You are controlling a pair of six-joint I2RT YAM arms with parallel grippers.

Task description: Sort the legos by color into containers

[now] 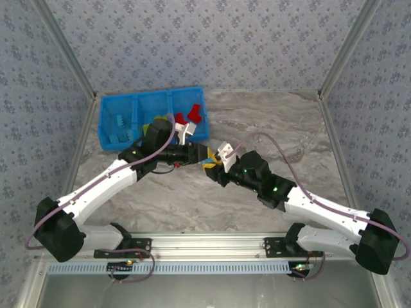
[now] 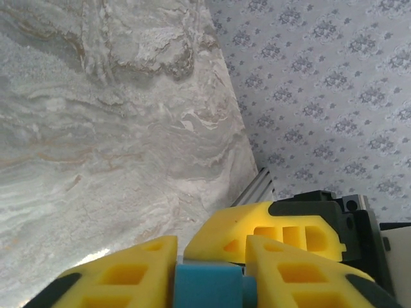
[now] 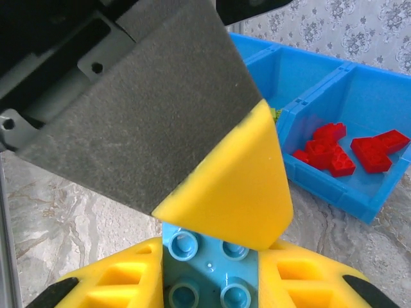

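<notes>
**Light blue brick gripped by both hands in front of the tray**

At the far left of the worktop [image 1: 276, 128], the blue tray [image 1: 151, 94] is set with three compartments side by side. Light blue bricks [image 1: 119, 130] lie in the left one. A little lime green [image 1: 157, 121] is glimpsed in the middle one, behind the arm. Red bricks [image 3: 334, 151] are gathered in the right one.

Near the tray, the left hand [image 2: 210, 260] is pressed together on a light blue brick [image 3: 205, 273], with a yellow pad on either side. The same brick is pinched from the opposite side by the right hand [image 3: 209, 256].

A handover between the hands is judged to be under way. Before the brick can be carried off, one grip must be let go. The left compartment is judged to be its place, since the light blue bricks lie there.

The brick is small and glossy, and four round studs are seen on its face.
</notes>
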